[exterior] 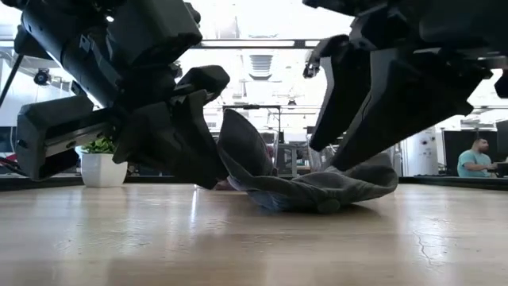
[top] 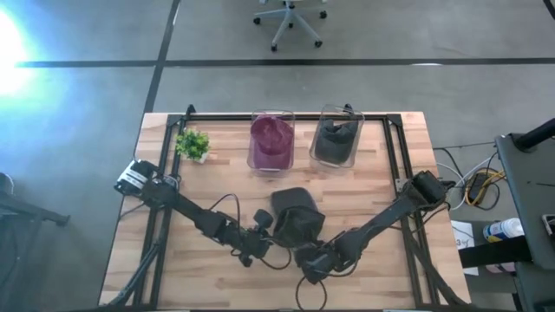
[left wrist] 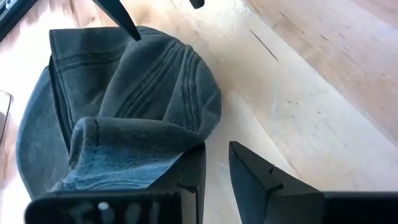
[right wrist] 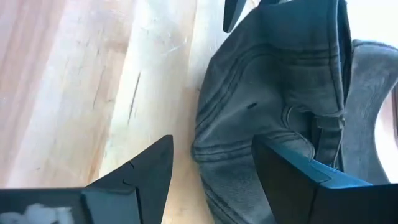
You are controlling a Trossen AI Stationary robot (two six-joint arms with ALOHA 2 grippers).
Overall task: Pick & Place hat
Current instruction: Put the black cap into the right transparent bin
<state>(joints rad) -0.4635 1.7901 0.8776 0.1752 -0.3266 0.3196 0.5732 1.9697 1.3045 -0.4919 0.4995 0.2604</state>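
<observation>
Dark fingers of the left gripper [left wrist: 214,177] fill the foreground of its wrist view, standing narrowly apart with a raised fold of the soft grey baseball cap lying against the outer face of one finger; whether cloth is actually pinched between them cannot be told. That hat lies crumpled on the pale wooden slatted table [top: 381,286], near its middle and between the two arms. Opposite it, the right gripper [right wrist: 211,168] has its jaws about half open, one finger resting over the hat's edge and the other on bare wood, nothing clamped. Behind stand a clear bin of purple cloth [top: 271,141] and a clear bin of dark cloth [top: 336,139] (either may be the destination; the task does not say). Likely hazards: the limp fabric may slide off a narrow pinch when lifted; the right fingers may close on a single thin layer, or on wood; the two grippers, near one another, may collide or pull the hat opposite ways.
</observation>
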